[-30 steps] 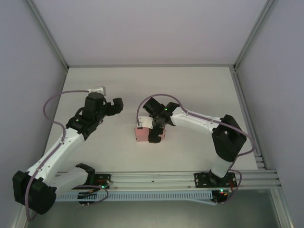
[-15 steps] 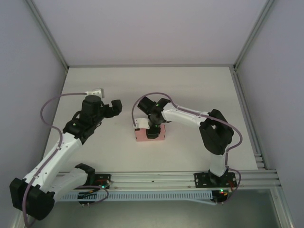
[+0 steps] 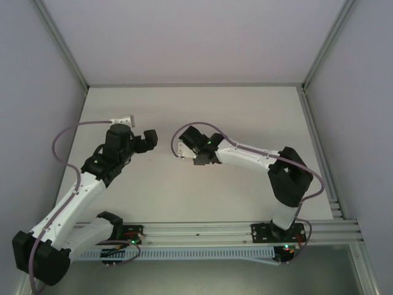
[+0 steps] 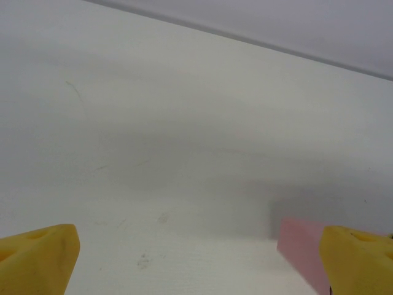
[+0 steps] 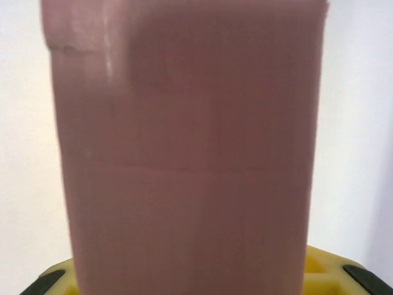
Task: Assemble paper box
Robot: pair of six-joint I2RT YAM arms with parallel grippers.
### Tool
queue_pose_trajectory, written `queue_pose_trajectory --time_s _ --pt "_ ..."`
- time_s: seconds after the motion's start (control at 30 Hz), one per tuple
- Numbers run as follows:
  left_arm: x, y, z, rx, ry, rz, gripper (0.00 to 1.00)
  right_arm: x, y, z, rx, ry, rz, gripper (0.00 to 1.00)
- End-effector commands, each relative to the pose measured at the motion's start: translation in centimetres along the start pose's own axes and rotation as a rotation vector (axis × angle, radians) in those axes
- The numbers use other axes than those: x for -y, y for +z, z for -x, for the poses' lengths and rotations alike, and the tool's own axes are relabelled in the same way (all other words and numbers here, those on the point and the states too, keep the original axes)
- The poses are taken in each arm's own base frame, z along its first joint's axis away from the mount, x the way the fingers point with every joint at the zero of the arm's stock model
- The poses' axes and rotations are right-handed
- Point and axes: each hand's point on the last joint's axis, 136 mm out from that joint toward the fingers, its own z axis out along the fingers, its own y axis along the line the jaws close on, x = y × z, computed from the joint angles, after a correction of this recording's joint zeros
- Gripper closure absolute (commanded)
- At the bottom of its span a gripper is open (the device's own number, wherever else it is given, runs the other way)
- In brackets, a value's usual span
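We see the left gripper point(image 4: 198, 261) with its yellow fingers point(image 4: 40, 255) spread wide, one in each lower corner, over the white table point(image 4: 184, 153). A pink corner of the paper box point(image 4: 301, 243) pokes out just beside the right-hand finger; whether they touch we cannot tell. A grey wall point(image 4: 307, 18) edges the table's far side.

Even soft light; wrist close-ups blurred; faint shadows

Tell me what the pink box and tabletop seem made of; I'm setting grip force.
The pink box is probably thin card or paper, matte, with a straight fold crease across its face. The tabletop looks like smooth white board, matte, with faint scuffs; laminate or painted, I cannot tell.
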Motion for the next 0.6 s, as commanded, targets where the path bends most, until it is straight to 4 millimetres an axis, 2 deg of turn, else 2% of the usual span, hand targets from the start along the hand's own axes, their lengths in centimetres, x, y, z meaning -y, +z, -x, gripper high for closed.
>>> queue_pose_trajectory --time_s 0.0,0.1,0.17,0.33,0.43,0.57 --pt "-0.9 0.3 -0.3 -0.005 0.006 0.037 0.0 6.4 -1.3 1.3 0.081 0.055 -0.386 0.72" --pt "-0.9 0.5 -0.4 -0.015 0.012 0.042 0.0 5.2 0.1 1.9 0.202 -0.073 -0.43 0.67" --pt "-0.9 0.6 -0.6 -0.019 0.012 0.043 0.0 4.9 1.3 1.7 0.234 -0.099 -0.443 0.69" --pt "-1.0 0.5 -0.6 -0.014 0.011 0.044 0.0 3.6 3.3 1.5 0.243 -0.129 -0.397 0.67" --pt "-0.9 0.5 -0.6 -0.015 0.013 0.037 0.0 2.8 5.0 0.4 0.165 -0.142 -0.376 0.66" --pt "-0.8 0.8 -0.7 -0.021 0.014 0.036 0.0 0.9 5.7 0.0 0.185 -0.128 -0.295 0.61"
